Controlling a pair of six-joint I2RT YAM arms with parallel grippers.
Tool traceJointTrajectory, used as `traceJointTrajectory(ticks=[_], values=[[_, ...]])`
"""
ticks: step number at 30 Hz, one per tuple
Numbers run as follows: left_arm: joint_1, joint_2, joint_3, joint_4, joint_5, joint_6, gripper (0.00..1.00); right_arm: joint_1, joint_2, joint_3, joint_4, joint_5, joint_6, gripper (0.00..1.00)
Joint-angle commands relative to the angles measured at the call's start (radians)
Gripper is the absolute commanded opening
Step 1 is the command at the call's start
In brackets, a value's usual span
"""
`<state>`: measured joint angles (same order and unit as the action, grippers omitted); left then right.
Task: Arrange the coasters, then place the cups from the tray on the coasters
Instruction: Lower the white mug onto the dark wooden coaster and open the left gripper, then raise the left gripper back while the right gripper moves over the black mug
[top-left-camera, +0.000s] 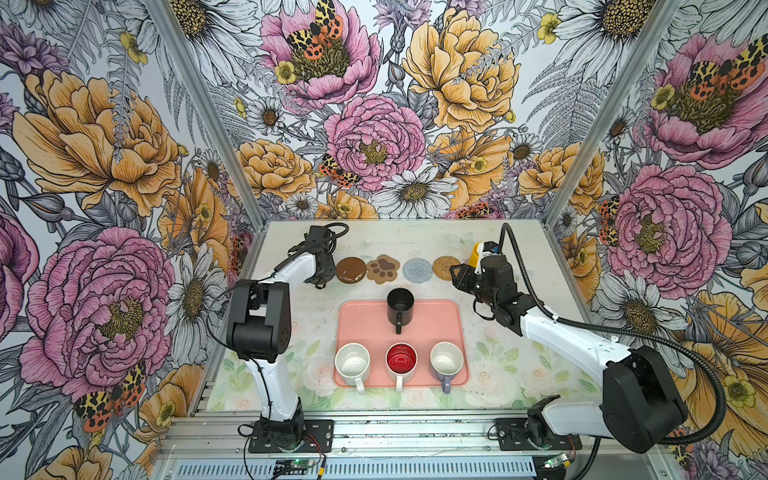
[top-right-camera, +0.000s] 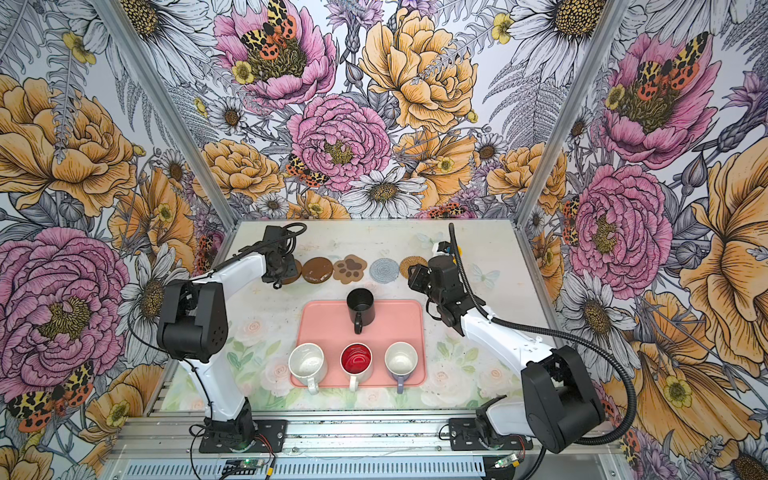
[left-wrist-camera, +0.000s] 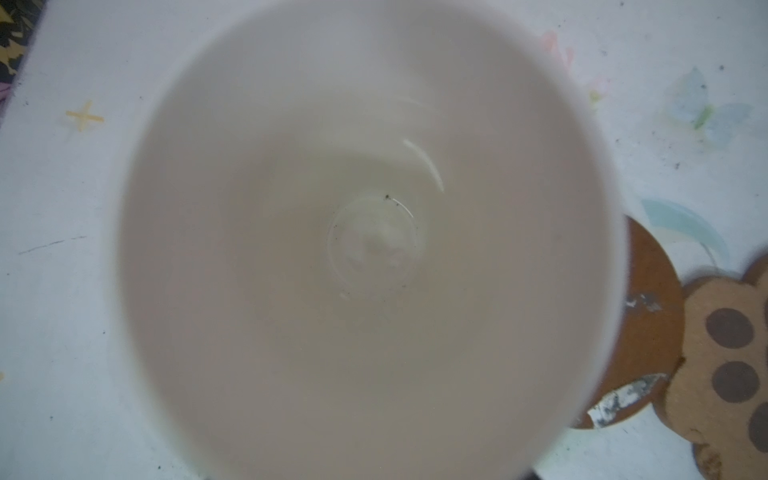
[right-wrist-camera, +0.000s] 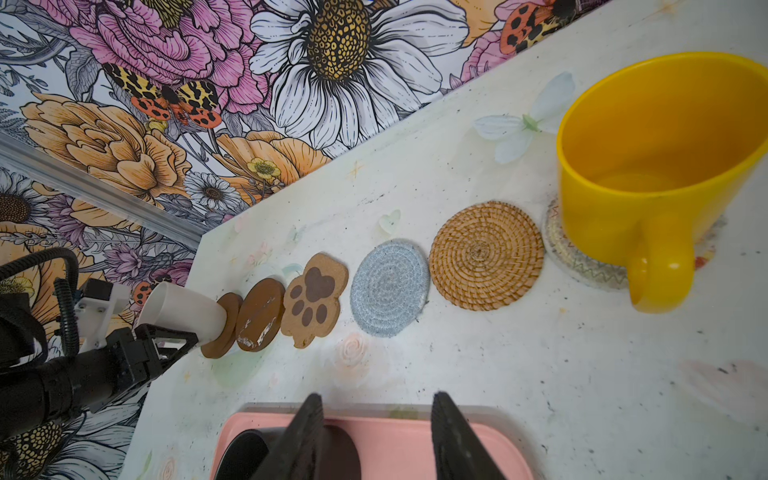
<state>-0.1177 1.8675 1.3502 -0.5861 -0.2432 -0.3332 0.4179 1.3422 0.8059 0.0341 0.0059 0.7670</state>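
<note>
By the tray (top-left-camera: 436, 328) nearest you, your right claw (right-wrist-camera: 377, 400) hangs open and empty near the black mug (top-left-camera: 400, 307) and could knock it coming in crooked, while farther back your left claw (right-wrist-camera: 168, 337), grip unclear, crowds the white mug (right-wrist-camera: 183, 311) on the end brown disc (right-wrist-camera: 229, 307) and could drag it off.

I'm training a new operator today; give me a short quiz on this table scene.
1. How many cups stand on the tray?
2. True or false: the yellow cup stands on the rattan coaster.
3. Which coaster lies between the bare brown disc and the grey-blue coaster? A paw-print, B rattan, C cream woven.
Key: 1 four (black cup, white cup, red-lined cup, lavender cup); 2 false; 3 A.
</note>
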Motion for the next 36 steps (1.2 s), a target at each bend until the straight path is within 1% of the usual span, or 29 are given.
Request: traceJointTrajectory(ticks=[1,8,13,18,19,21,24,29,36], values=[[-0.009,-0.119,0.011,0.011,-0.004,0.003,0.56,-0.004,-0.009,0.002,-0.013,0.014,-0.005,0.47],[-0.073,-0.263,-0.012,0.012,-0.011,0.009,0.6,-0.005,0.007,0.015,-0.02,0.003,-0.001,0.5],[-0.14,-0.354,-0.022,0.012,-0.022,0.021,0.62,-0.003,0.012,0.021,-0.027,0.001,0.004,0.51],[-0.213,-0.439,-0.044,0.015,-0.051,0.016,0.63,0.014,0.013,0.048,-0.088,0.046,0.009,0.53],[-0.225,-0.456,-0.05,0.013,-0.051,0.015,0.67,0.02,0.012,0.054,-0.1,0.061,0.008,0.53],[-0.247,-0.49,-0.069,0.017,-0.05,0.006,0.68,0.04,0.016,0.075,-0.127,0.089,-0.001,0.53],[-0.281,-0.541,-0.119,0.055,-0.043,0.001,0.68,0.072,0.024,0.112,-0.164,0.112,-0.02,0.53],[-0.317,-0.627,-0.201,0.114,-0.004,0.041,0.68,0.13,0.022,0.198,-0.246,0.116,-0.078,0.54],[-0.325,-0.803,-0.381,0.249,0.027,0.077,0.69,0.227,-0.008,0.295,-0.385,0.216,-0.134,0.55]])
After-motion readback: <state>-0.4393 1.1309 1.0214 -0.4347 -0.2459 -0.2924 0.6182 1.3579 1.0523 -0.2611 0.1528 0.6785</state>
